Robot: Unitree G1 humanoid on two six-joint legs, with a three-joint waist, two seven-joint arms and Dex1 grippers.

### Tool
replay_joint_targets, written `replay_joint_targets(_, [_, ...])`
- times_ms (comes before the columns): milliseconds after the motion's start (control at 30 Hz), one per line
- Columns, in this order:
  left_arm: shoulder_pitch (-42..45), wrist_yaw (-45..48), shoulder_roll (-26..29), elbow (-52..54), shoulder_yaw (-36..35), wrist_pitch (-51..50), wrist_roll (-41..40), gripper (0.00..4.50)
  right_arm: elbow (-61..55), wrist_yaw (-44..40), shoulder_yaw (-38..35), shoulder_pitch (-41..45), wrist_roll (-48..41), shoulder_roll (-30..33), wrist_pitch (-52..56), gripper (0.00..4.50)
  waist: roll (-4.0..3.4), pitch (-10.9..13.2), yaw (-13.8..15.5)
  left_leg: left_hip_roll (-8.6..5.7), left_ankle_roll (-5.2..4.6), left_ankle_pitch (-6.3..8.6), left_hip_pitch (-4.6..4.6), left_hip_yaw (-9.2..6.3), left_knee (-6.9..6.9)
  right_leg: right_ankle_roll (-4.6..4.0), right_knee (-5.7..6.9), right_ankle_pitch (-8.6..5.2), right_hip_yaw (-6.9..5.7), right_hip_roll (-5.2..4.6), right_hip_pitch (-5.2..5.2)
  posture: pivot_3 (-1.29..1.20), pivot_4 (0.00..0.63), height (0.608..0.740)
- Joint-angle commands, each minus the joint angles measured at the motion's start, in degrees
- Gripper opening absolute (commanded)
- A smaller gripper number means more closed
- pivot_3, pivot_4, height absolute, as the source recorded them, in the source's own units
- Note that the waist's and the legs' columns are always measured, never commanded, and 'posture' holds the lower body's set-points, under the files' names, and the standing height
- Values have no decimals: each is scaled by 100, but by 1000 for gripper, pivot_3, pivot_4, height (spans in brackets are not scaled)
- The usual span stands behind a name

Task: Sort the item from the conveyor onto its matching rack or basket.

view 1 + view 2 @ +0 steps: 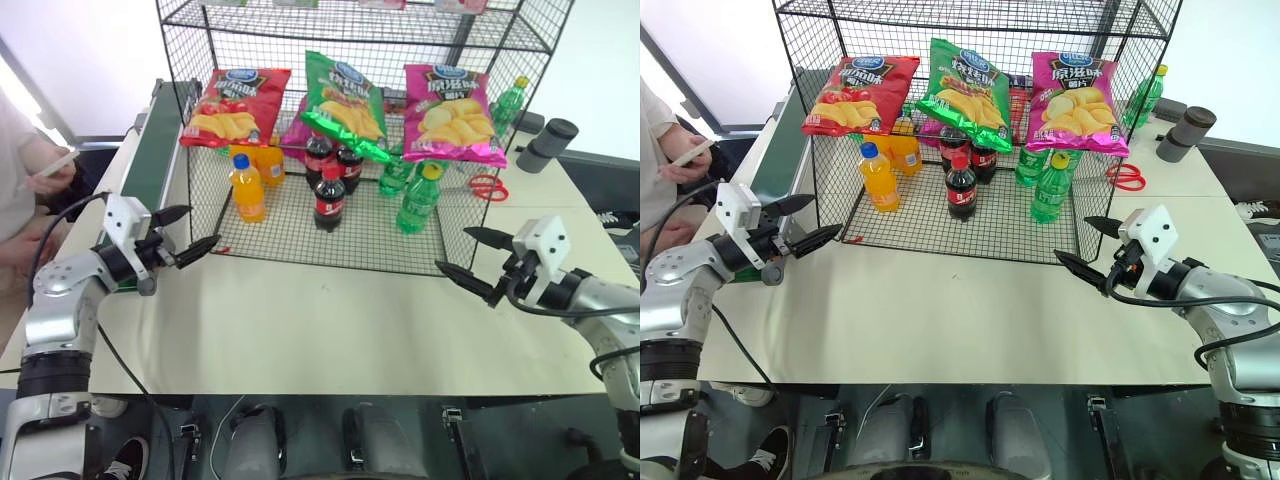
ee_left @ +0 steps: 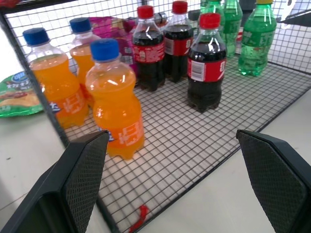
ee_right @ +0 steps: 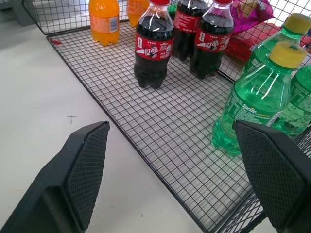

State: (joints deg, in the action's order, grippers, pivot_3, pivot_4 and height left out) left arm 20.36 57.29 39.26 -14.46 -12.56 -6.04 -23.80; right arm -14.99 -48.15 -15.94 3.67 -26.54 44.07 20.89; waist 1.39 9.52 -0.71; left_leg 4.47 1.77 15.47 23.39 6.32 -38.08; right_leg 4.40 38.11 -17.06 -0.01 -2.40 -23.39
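The green crisp bag (image 1: pixel 345 105) lies on the middle tier of the black wire rack (image 1: pixel 330 262), between a red bag (image 1: pixel 235 105) and a pink bag (image 1: pixel 452 112). The dark green conveyor (image 1: pixel 150 150) runs along the table's left side, with nothing visible on its belt. My left gripper (image 1: pixel 204 225) hovers open and empty by the rack's front left corner. My right gripper (image 1: pixel 452 248) is open and empty at the front right corner. Both point inward at the rack's bottom tier.
Orange soda bottles (image 1: pixel 247 187), cola bottles (image 1: pixel 329 198) and green soda bottles (image 1: pixel 418 198) stand on the bottom tier. A green packet (image 2: pixel 17 94) lies beyond the rack's left wall. Red scissors (image 1: pixel 486 186) and a dark cylinder (image 1: pixel 548 143) sit at the right. A person (image 1: pixel 30 180) sits left.
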Motion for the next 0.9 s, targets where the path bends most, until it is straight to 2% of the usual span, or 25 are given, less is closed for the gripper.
replay_joint_targets(33, [10, -88, 50, 280, -77, -25, 2, 4500, -3, 11, -23, 132, 34, 4, -96, 4239, 0, 0, 2, 0, 0, 0, 0, 0, 0, 0, 0, 0, 0, 0, 0, 0, 150, 740])
replay_joint_targets(467, [100, -245, 34, 565, 17, -265, -10, 4500, -105, 76, -56, 76, 48, -78, -90, 4239, 0, 0, 5, 0, 0, 0, 0, 0, -1, 0, 0, 0, 0, 0, 1, 0, 150, 740])
replay_joint_targets(900, [154, 149, 68, 788, -21, -609, -288, 4500, -126, 8, -80, -65, 122, -104, -379, 4239, 0, 0, 1, 0, 2, -1, -1, 0, -3, 0, 2, 0, 0, 2, 2, 0, 150, 740])
